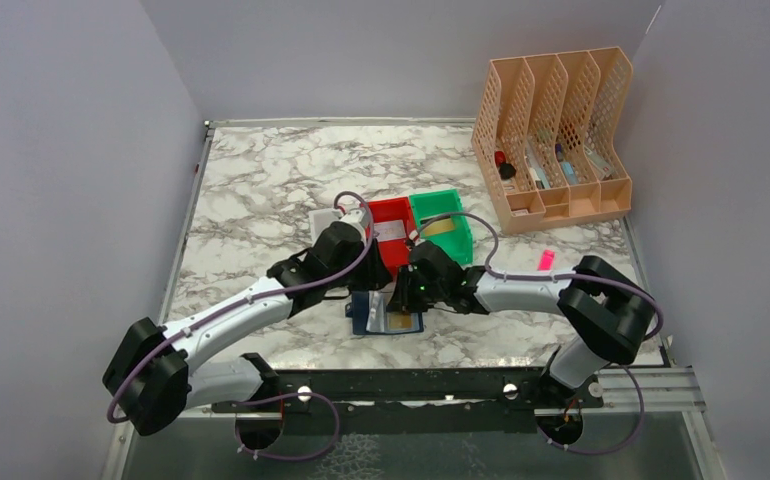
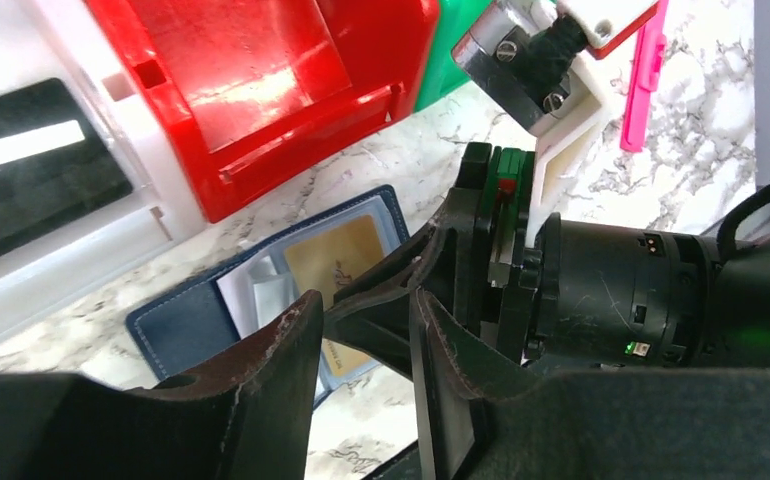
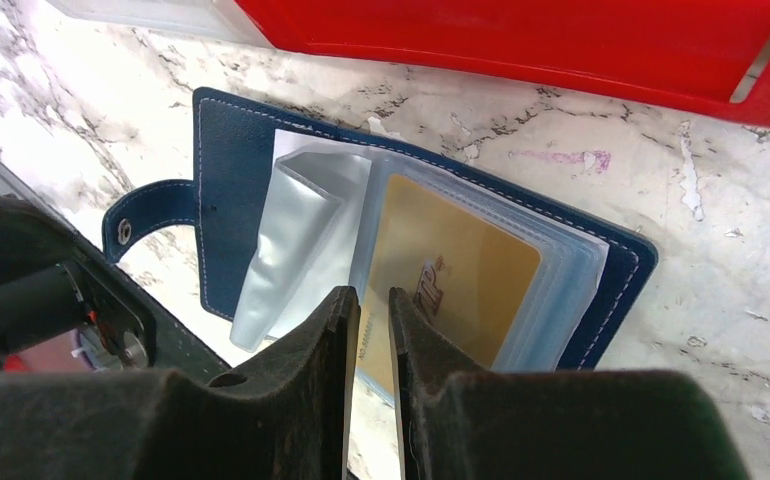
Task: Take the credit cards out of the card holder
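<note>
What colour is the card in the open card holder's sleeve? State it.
Tan-gold; the card shows best in the right wrist view.

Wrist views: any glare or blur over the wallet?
Left wrist: hard glare on the red plastic bin; the left gripper is dark with little detail up close. Right wrist: sheen on the clear card sleeves, tan-gold card sharp. Top external: even light, dark navy folding wallet tiny.

Red bin (image 1: 398,257) just behind card holder (image 1: 365,312)
</note>
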### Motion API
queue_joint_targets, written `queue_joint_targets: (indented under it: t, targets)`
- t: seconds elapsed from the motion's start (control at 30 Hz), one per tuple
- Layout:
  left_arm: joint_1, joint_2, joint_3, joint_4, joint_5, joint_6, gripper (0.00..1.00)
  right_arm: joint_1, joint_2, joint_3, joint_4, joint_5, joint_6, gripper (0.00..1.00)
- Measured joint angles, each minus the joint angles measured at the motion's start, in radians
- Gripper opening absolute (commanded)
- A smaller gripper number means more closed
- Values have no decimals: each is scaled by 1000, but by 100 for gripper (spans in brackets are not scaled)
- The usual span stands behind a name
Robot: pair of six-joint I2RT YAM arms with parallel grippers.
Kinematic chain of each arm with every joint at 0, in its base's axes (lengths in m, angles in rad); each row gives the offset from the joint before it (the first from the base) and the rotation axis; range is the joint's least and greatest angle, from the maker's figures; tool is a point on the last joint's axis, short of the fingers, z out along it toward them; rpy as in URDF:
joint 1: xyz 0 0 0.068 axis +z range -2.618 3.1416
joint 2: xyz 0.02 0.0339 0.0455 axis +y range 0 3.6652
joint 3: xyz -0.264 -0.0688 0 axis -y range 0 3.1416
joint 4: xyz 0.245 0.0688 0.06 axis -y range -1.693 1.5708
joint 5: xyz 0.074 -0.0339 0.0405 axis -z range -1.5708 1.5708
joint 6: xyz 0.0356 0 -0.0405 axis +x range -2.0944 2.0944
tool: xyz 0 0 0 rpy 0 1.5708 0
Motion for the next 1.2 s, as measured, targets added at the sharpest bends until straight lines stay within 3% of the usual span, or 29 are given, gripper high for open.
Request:
queue_joint_targets:
  t: [0.37,0.67,1.2]
  targets:
    - [0,136,-224,171,64,-106,24,0,-23,-37,36,32,77,23]
    - [-7,212,-222,282,77,-139,25,0,-97,-48,-72,122,84,26]
    - [-10,232,-230,339,80,-148,25,0,-87,-27,-93,114,61,31]
